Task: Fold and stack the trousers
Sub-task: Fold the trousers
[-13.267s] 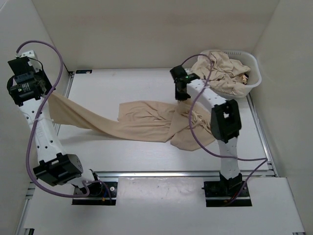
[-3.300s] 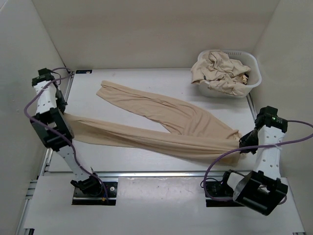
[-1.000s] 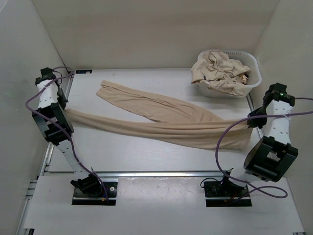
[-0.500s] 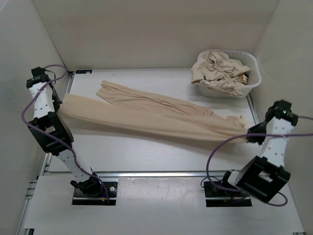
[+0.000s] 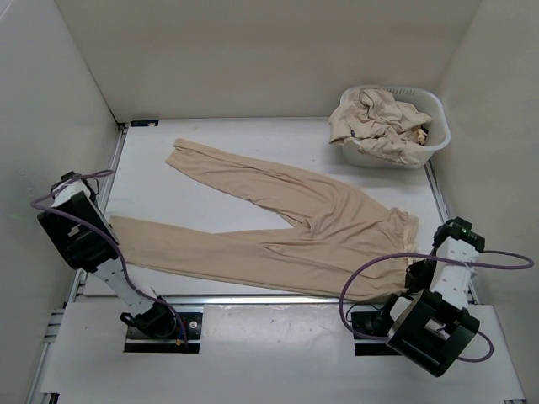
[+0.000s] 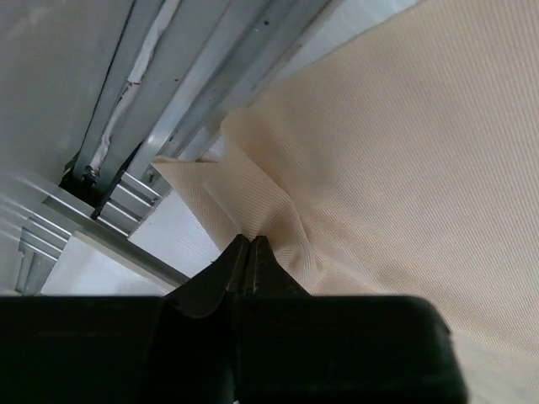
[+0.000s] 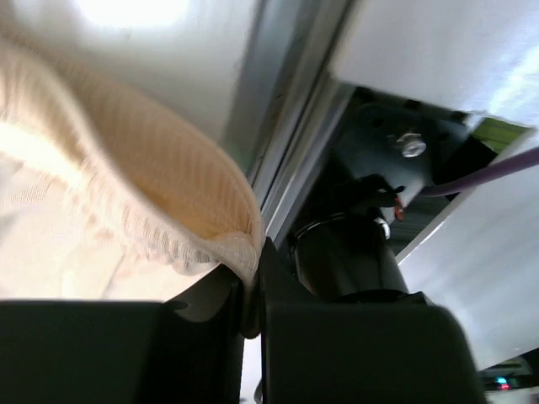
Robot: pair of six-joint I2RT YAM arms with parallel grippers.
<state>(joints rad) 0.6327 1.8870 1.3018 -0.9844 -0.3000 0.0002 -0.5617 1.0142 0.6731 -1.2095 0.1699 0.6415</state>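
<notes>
One pair of beige-tan trousers [image 5: 278, 223] lies spread flat on the white table, waist at the right, two legs running left in a V. My left gripper [image 5: 103, 220] is shut on the hem of the near leg at the table's left edge; the left wrist view shows the fabric [image 6: 379, 168] pinched at the gripper's closed tips [image 6: 250, 241]. My right gripper [image 5: 414, 268] is shut on the waistband at the near right; the right wrist view shows the ribbed band [image 7: 168, 202] clamped in it [image 7: 251, 269]. More trousers [image 5: 379, 122] lie heaped in the basket.
A white plastic laundry basket [image 5: 438, 122] stands at the back right corner. Metal rails run along the table's left [image 5: 114, 168], right and near edges [image 5: 278, 299]. White walls enclose the table on three sides.
Both arms have pulled back toward the near edge and lowered. The trousers, held taut and bunched before, now lie spread flat with the near leg drawn toward the front.
</notes>
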